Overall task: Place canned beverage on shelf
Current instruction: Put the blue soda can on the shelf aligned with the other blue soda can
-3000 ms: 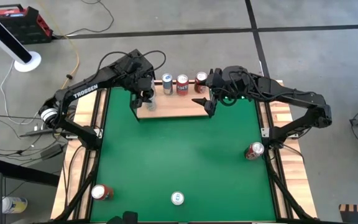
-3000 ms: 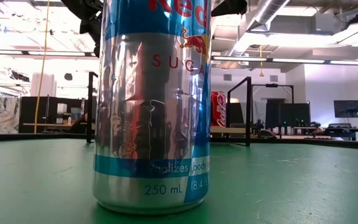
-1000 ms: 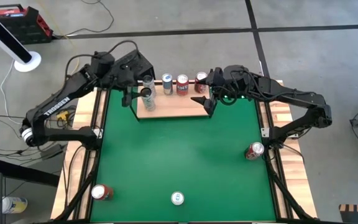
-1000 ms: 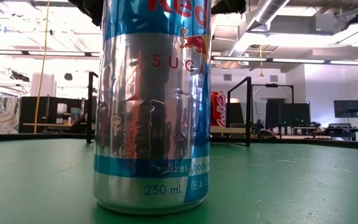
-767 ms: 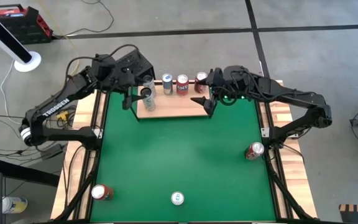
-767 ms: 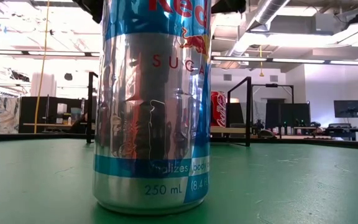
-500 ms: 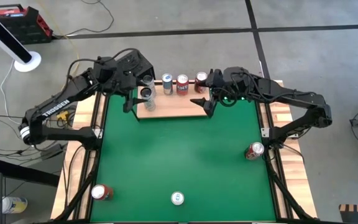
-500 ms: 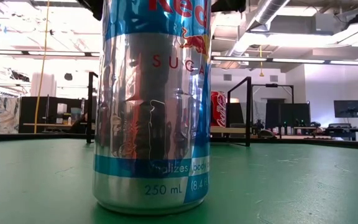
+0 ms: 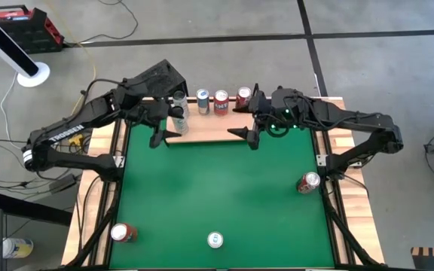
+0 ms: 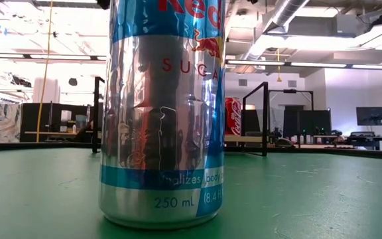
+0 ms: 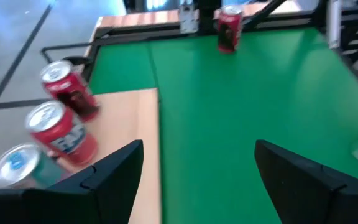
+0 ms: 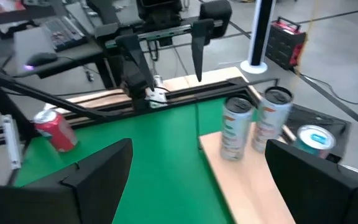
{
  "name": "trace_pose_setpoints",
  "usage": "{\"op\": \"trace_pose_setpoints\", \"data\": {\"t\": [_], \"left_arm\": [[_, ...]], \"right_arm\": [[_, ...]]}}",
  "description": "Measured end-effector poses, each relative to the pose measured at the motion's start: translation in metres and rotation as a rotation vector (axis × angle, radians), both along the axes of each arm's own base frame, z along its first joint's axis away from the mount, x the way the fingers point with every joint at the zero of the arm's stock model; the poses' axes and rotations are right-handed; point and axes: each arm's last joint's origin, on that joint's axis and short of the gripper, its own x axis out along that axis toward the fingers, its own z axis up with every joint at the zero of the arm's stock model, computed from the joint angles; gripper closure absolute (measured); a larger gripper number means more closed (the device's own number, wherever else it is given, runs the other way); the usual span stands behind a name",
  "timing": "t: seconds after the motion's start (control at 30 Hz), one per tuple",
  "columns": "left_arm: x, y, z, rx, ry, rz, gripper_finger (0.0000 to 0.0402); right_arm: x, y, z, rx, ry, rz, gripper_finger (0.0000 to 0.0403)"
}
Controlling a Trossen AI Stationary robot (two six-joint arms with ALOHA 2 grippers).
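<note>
Wood shelf [image 9: 206, 128] carries five cans; three cans remain on desk [image 9: 217, 188]. Left tool [image 9: 160, 137] and right tool [image 9: 246, 138] spread, empty.

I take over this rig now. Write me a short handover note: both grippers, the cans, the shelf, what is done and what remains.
Left gripper: open, empty, at the shelf's front left corner.
Right gripper: open, empty, at its front right corner.
Shelf: five cans stand on it, at its back and left.
Left to do: three cans on the green mat: left red can, silver-blue can, right red can.
</note>
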Motion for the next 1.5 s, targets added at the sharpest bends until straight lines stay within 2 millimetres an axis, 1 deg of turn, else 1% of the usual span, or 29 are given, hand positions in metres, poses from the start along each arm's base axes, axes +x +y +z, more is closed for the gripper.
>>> {"op": "trace_pose_setpoints", "data": {"t": [0.2, 0.33, 0.5, 0.57, 0.63, 0.8, 0.83, 0.93, 1.07, 1.1, 1.27, 1.5], "left_arm": [[-0.004, -0.022, 0.006, -0.029, -0.019, -0.046, 0.0111], [-0.016, -0.037, 0.01, -0.053, -0.006, -0.065, 0.0111], [-0.03, -0.054, 0.009, -0.137, 0.041, -0.11, 0.0111], [-0.033, -0.06, 0.008, -0.161, 0.066, -0.137, 0.0111], [-0.034, -0.064, 0.006, -0.174, 0.091, -0.162, 0.0111], [-0.036, -0.074, -0.001, -0.194, 0.173, -0.207, 0.0111], [-0.037, -0.075, -0.004, -0.197, 0.189, -0.212, 0.0111], [-0.041, -0.078, -0.016, -0.223, 0.25, -0.209, 0.0111], [-0.051, -0.083, -0.031, -0.243, 0.271, -0.221, 0.0111], [-0.053, -0.084, -0.035, -0.246, 0.276, -0.227, 0.0111], [-0.062, -0.087, -0.05, -0.245, 0.252, -0.252, 0.0111], [-0.067, -0.088, -0.058, -0.228, 0.207, -0.269, 0.0111]], "right_arm": [[0.002, 0.022, 0.003, 0.005, -0.029, 0.075, 0.0012], [0.003, 0.042, 0.003, 0.006, -0.038, 0.144, 0.0012], [0.001, 0.07, 0.003, 0.007, -0.033, 0.242, 0.0012], [0.006, 0.082, -0.002, 0.007, -0.023, 0.278, 0.0012], [0.011, 0.091, -0.009, 0.003, 0.012, 0.308, 0.0012], [0.035, 0.123, -0.031, 0.005, 0.026, 0.383, 0.0012], [0.04, 0.131, -0.033, 0.018, 0.004, 0.398, 0.0012], [0.05, 0.154, -0.046, 0.084, 0.01, 0.429, 0.0012], [0.052, 0.179, -0.061, 0.167, 0.06, 0.417, 0.0012], [0.053, 0.184, -0.063, 0.171, 0.059, 0.407, 0.0012], [0.06, 0.208, -0.091, 0.124, 0.14, 0.373, 0.0012], [0.071, 0.234, -0.128, 0.193, 0.222, 0.363, 0.0012]]}}
